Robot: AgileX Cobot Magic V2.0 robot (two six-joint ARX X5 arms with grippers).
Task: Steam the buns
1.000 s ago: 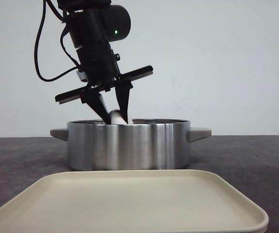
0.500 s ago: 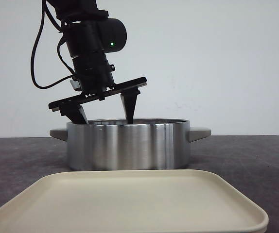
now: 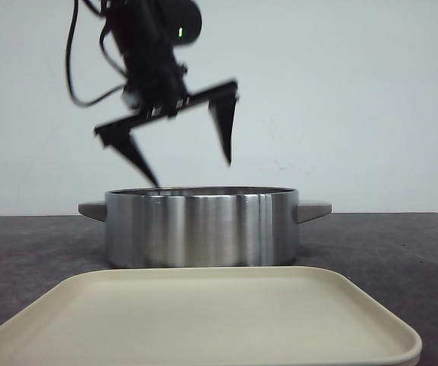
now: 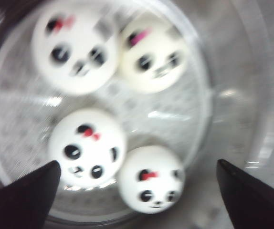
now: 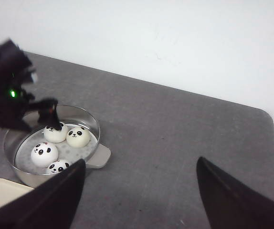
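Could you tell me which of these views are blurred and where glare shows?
Front view: left gripper motion-smeared, bright reflections streaking the pot. Left wrist view: the buns are soft, with glare spots on the pot floor. Right wrist view: mostly sharp, evenly lit.

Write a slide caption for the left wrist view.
Four panda buns sit in the steel steamer pot below the open, empty left tool.

Four panda-faced buns (image 4: 87, 148), seemingly upright, inside the pot (image 4: 232, 95).

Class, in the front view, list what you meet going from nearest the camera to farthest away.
cream tray → steel pot → open left gripper raised above the pot → white wall
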